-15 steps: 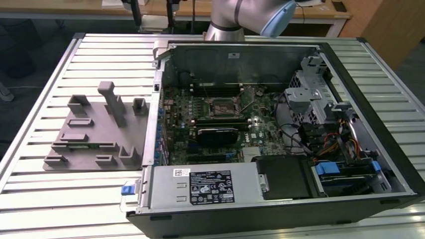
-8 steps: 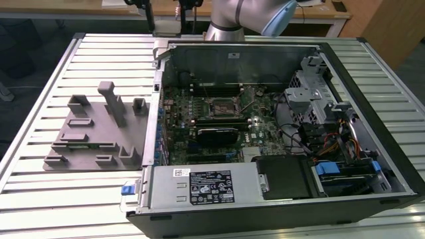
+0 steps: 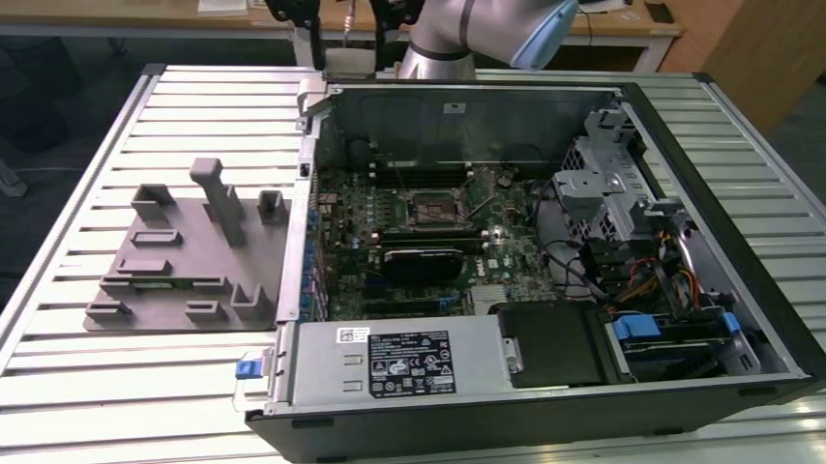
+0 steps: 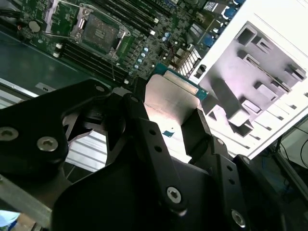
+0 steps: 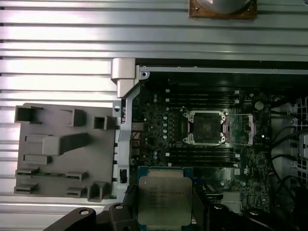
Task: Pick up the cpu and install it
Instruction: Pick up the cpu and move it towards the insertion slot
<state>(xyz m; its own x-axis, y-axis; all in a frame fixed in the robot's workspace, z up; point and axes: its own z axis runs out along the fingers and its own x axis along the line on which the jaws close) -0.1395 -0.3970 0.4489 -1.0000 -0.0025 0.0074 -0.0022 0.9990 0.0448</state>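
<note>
The gripper [image 5: 165, 202] clasps the cpu [image 5: 164, 190] by two opposite edges, the open motherboard socket [image 5: 206, 127] lying beyond its fingertips, well apart.

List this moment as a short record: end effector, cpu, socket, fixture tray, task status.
end effector: shut on the cpu, gripping two opposite edges
cpu: held with its metal top facing the first wrist camera, apart from the socket
socket: inside the open computer case, uncovered, no chip seated
fixture tray: grey, on the slatted table, beside the case on the exterior view's left
task status: cpu picked up, not yet installed
</note>
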